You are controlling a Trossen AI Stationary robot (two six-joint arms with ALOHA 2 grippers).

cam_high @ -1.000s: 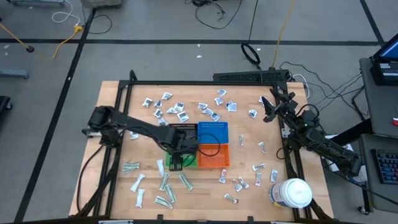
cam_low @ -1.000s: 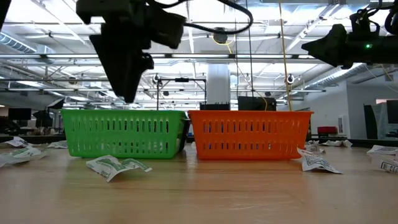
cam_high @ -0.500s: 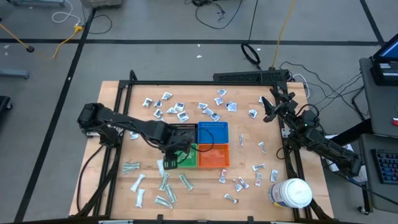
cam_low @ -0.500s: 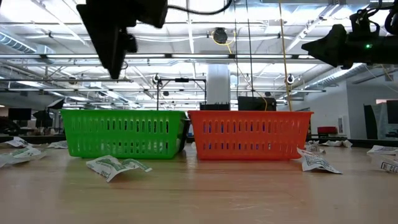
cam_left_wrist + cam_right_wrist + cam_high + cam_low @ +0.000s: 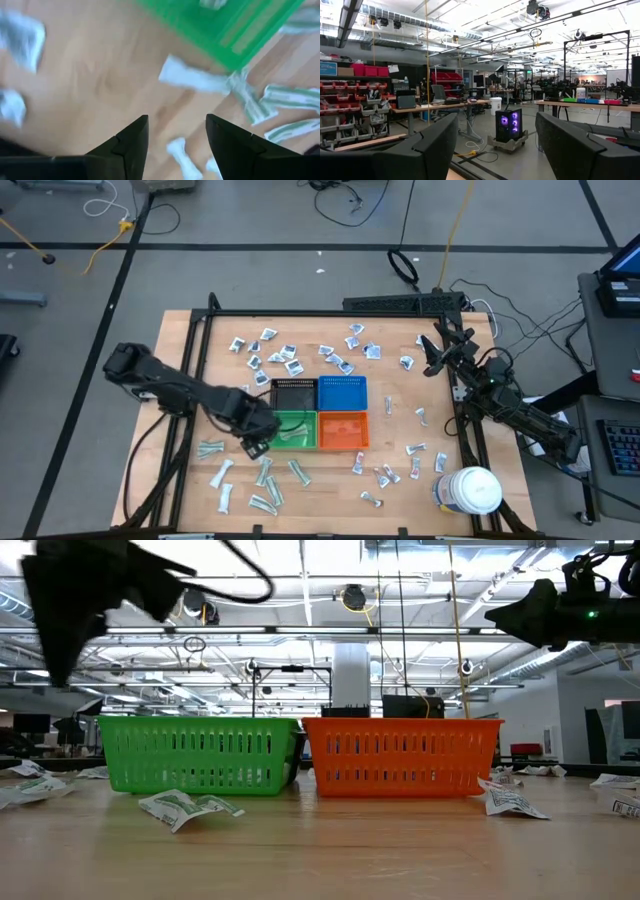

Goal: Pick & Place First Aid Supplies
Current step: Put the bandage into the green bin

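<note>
The left claw hangs just off the green plastic mesh bin's outer corner, on the side away from the orange bin, above bare wood. Its two dark fingers stand apart with nothing between them. In the left wrist view a long narrow white wrapped strip lies against the green bin's corner, and more strips with green marks lie on the table just beyond it.

The green bin sits in a block of four small square bins: the orange plastic mesh bin touching it on one side, the dark bin behind it, the blue bin diagonal to it. A pale packet lies inside the green bin.

Squarish white packets with bluish marks are scattered on the wooden table beyond the dark bin. More small packets lie past the orange bin, towards the large white round jar.

The right claw waits well apart from the green bin, at the table's far right edge, raised, fingers spread wide and empty.
</note>
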